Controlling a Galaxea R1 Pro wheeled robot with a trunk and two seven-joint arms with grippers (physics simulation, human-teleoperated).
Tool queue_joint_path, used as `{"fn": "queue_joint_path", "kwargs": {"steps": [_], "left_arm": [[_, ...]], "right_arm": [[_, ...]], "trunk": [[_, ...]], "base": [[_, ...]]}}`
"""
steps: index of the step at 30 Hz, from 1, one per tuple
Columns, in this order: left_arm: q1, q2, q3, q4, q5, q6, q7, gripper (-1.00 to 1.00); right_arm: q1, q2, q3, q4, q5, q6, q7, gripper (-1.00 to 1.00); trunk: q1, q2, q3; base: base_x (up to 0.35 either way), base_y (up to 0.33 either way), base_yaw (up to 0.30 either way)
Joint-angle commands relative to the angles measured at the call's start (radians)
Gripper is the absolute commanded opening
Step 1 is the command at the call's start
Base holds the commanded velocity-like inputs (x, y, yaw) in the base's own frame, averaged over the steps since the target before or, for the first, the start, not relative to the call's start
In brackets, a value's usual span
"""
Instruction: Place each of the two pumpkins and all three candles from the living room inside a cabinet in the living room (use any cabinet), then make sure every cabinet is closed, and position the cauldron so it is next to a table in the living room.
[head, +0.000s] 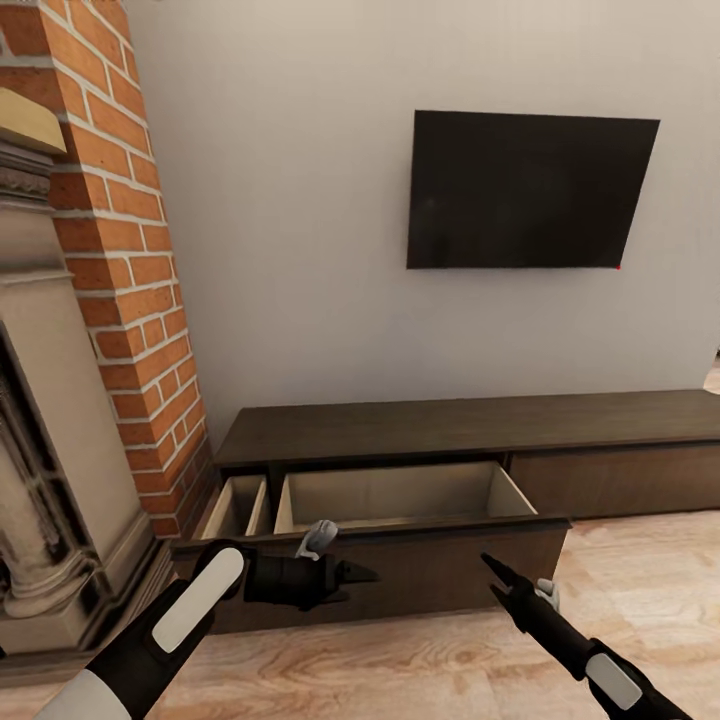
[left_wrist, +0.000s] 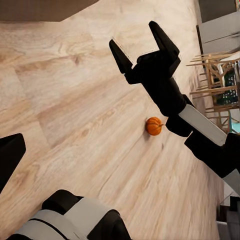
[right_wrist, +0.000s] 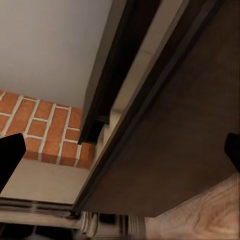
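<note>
i stand facing the long low dark-brown wood cabinet (head: 470, 425), which runs across the lower half of the head view under a black wall screen (head: 530, 190). its wide drawer (head: 400, 495) at lower centre is pulled out, the light tan inside bare as far as i can see, so it looks ready to take things in.

my left gripper (head: 362, 574) sits at lower centre, just in front of the drawer's dark front panel, pointing toward the frame's right. i cannot tell how far its fingers are spread. my right gripper (left_wrist: 138, 41) is spread wide and holds nothing; it is seen in the upper middle of the left wrist view, and low right in the head view, aimed up at the drawer front.

one small round orange ribbed pumpkin (left_wrist: 154, 126) lies on the pale plank floor (left_wrist: 75, 100), at the centre of the left wrist view, just beside my right arm in that picture and apart from both grippers. i judge nothing is stowed yet here: the pumpkin waits on the floor and needs picking up.

a red brick column (head: 125, 250) rises at the upper left.
</note>
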Motion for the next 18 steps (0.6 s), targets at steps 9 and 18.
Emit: {"fn": "queue_joint_path", "kwargs": {"steps": [9, 18], "left_arm": [[-0.001, 0.0, -0.001, 0.001, -0.01, 0.0, 0.005, 1.0], [-0.001, -0.001, 0.0, 0.001, -0.009, 0.0, 0.084, 1.0]], "right_arm": [[0.0, -0.001, 0.004, -0.005, 0.148, -0.002, 0.003, 1.0], [0.0, -0.002, 0.003, 0.007, 0.165, -0.067, -0.016, 1.0]], "trunk": [[-0.035, 0.063, 0.027], [-0.069, 0.126, 0.055]], "base": [[0.0, 0.0, 0.0], [0.0, 0.0, 0.0]]}}
